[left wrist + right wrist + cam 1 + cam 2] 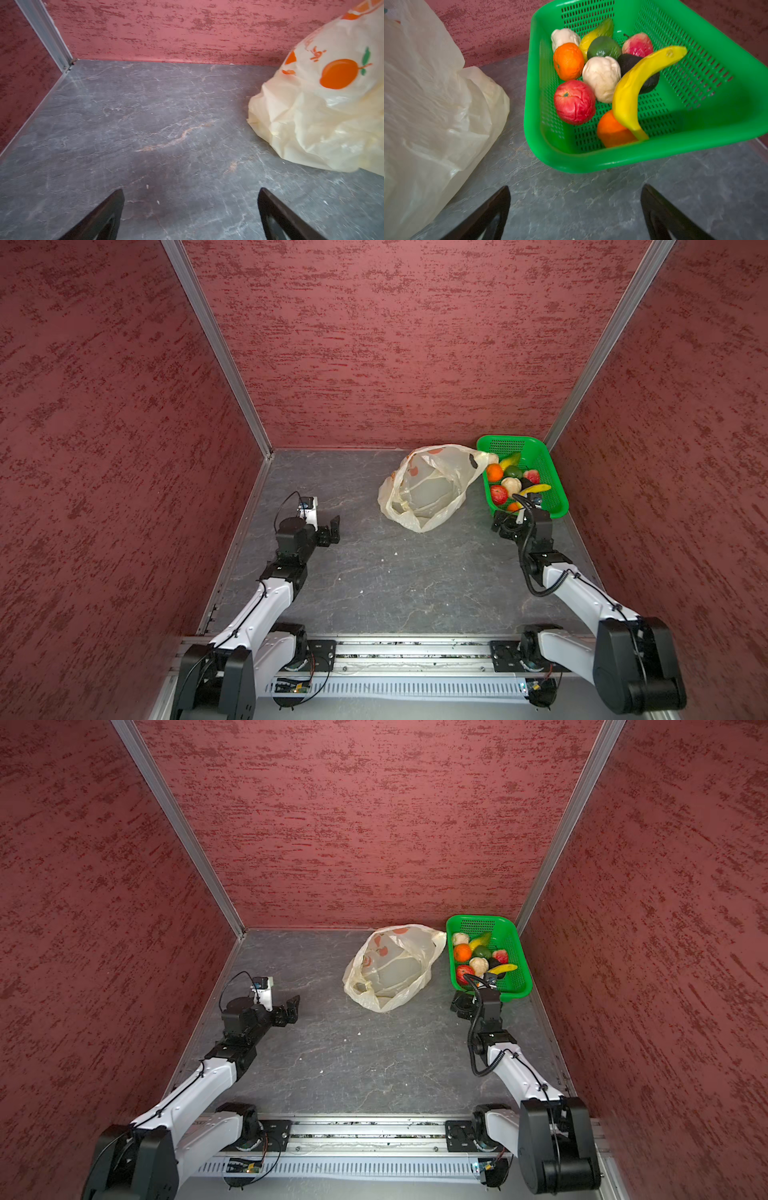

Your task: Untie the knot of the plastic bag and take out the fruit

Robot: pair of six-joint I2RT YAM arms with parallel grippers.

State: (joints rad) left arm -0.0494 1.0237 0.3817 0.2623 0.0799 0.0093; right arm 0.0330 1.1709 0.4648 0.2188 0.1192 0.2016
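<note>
Red-walled booth, grey marbled bench (374, 585). Right of centre in both top views, the plastic bag (428, 489) lies slumped with its mouth gaping. Just to its right, the green basket (552, 485) holds the fruit (602, 79). Left pincer (190, 191) and right pincer (575, 189) both stand spread wide, gripping nothing, over bare bench.

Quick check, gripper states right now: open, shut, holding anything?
Left gripper: open, holding nothing, beside the plastic bag.
Right gripper: open, holding nothing, just short of the green basket.
</note>
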